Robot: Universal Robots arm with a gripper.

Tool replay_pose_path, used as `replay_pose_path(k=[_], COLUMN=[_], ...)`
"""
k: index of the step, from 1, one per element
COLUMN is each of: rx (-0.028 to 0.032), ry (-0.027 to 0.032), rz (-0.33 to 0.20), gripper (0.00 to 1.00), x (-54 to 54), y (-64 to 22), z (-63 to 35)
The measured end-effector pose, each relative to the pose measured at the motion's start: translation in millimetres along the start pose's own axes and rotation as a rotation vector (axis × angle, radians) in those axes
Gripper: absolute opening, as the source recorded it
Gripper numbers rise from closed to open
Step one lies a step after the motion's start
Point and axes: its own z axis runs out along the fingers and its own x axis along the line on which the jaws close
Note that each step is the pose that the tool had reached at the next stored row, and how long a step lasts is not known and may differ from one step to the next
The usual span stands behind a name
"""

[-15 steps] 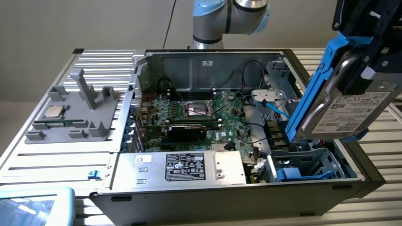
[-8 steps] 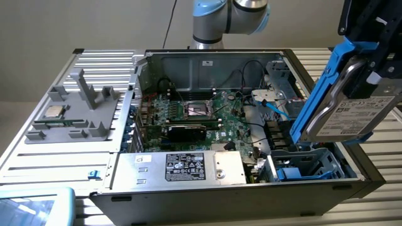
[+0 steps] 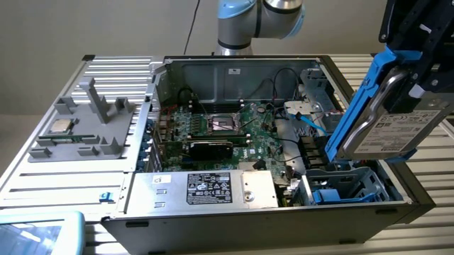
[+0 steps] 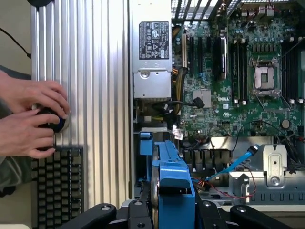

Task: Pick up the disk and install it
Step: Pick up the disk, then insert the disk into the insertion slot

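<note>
We see the gripper (image 3: 420,79) clamped tight on the disk (image 3: 388,119), holding it up in the air. The disk is a flat, silver-grey box. On its big side it has a white label (image 3: 405,133) with tiny dark print that we cannot read. A bright blue plastic frame (image 3: 358,101) is clipped around it. The disk stands on its edge and leans a bit as it hangs below the gripper. In the wrist view the blue frame pokes out from between the gripper's black parts, and we look along its thin edge. Under the disk is the open computer case (image 3: 212,234). The part closest below is a grey cage (image 3: 354,183) with a blue piece (image 3: 330,195) inside it. We cannot tell if the disk touches the cage. A little further from the gripper lies the green board (image 3: 234,133), with a thin blue cable (image 3: 312,125) near it. Past that sits a silver box (image 3: 159,191) with a black sticker on it. Well away from the gripper, on the far side of the case, a grey tray (image 3: 92,138) holds a small square chip (image 3: 59,126). In the wrist view a person's hands (image 4: 28,136) rest on a dark round thing (image 4: 50,121) beside a black keyboard (image 4: 57,186), also well away from the gripper.
</note>
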Motion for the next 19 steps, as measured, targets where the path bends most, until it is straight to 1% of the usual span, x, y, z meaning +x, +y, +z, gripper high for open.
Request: replay_pose_path(k=[19], rx=[-0.0022], ry=[-0.0004], rz=[0.000], gripper=[0.37], x=[1.3], y=[0.0], z=[1.2])
